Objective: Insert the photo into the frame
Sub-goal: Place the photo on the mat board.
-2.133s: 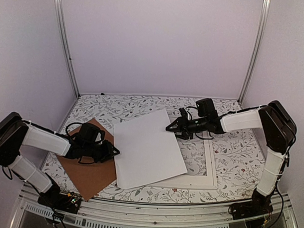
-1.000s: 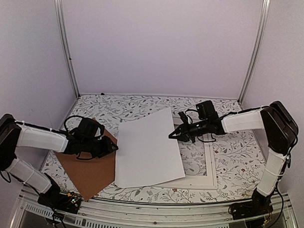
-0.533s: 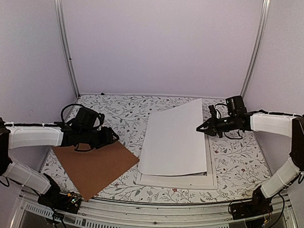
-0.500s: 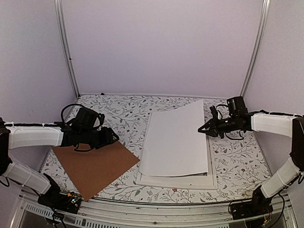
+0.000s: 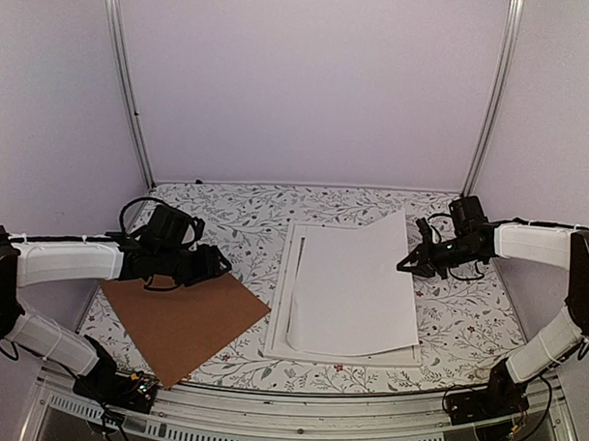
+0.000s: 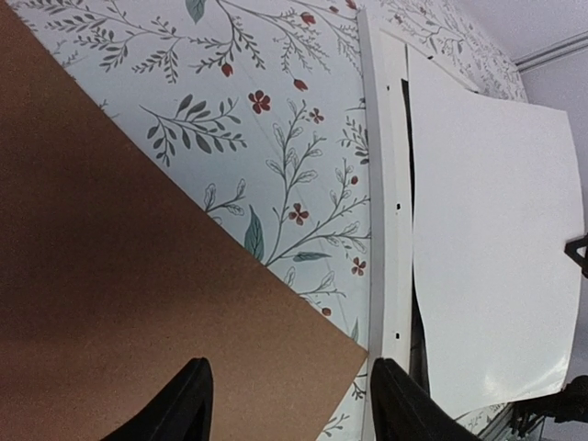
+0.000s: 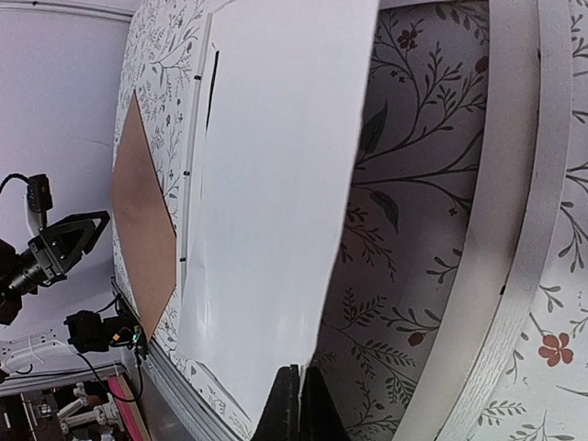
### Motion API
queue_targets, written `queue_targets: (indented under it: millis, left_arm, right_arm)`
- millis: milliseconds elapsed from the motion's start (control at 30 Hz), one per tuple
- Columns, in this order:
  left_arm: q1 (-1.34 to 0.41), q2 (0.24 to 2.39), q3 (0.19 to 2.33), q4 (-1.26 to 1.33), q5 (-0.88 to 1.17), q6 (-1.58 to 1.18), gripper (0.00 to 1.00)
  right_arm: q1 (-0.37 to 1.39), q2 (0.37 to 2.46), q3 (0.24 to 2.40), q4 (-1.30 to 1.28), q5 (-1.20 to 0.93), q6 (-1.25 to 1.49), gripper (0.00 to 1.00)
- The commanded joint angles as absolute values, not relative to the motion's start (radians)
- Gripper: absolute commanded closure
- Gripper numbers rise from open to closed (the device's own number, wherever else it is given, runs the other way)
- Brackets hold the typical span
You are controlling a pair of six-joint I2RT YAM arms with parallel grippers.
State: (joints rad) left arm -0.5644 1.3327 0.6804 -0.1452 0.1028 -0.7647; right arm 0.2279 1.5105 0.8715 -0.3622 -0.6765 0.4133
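Note:
The photo [image 5: 355, 290] shows only its white back and lies slanted over the white frame [image 5: 281, 297], its right far corner lifted. My right gripper [image 5: 406, 264] is shut on the photo's right edge, nearer than that corner; in the right wrist view the fingers [image 7: 299, 400] pinch the photo [image 7: 276, 184] above the frame's rail [image 7: 514, 230]. My left gripper [image 5: 220, 267] hovers open over the far edge of the brown backing board [image 5: 180, 323], holding nothing. In the left wrist view the left gripper [image 6: 292, 409] spans the board's corner [image 6: 138, 303], with the frame [image 6: 384, 230] and the photo [image 6: 496, 248] beyond.
The floral table [image 5: 237, 214] is walled by white panels and metal posts. The brown board's corner nearly touches the frame's left rail. My left arm lies along the table's left side, and the right arm reaches in from the right edge.
My right gripper has pulled the photo to the right, so it now lies over the frame. The left gripper has opened and the brown board lies free.

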Motion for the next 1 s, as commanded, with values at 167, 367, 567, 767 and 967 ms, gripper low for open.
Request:
queue_targets:
  millis: [167, 367, 567, 767, 967]
  left_arm:
    - [-0.566, 1.357, 0.692, -0.142, 0.103, -0.752, 0.39]
    - [-0.574, 1.377, 0.695, -0.134, 0.105, -0.755, 0.39]
    - [-0.581, 1.384, 0.695, -0.130, 0.104, -0.761, 0.39]
    - [-0.593, 1.400, 0.697, -0.123, 0.104, -0.762, 0.39]
    - [-0.604, 1.408, 0.697, -0.124, 0.100, -0.764, 0.39]
  right_arm:
    - [0.229, 1.528, 0.839, -0.252, -0.768, 0.420, 1.00]
    - [0.234, 1.547, 0.814, -0.202, -0.781, 0.440, 1.00]
    - [0.240, 1.558, 0.796, -0.128, -0.806, 0.494, 1.00]
    - [0.239, 1.569, 0.774, -0.053, -0.856, 0.552, 1.00]
    - [0.239, 1.575, 0.763, -0.009, -0.906, 0.592, 1.00]
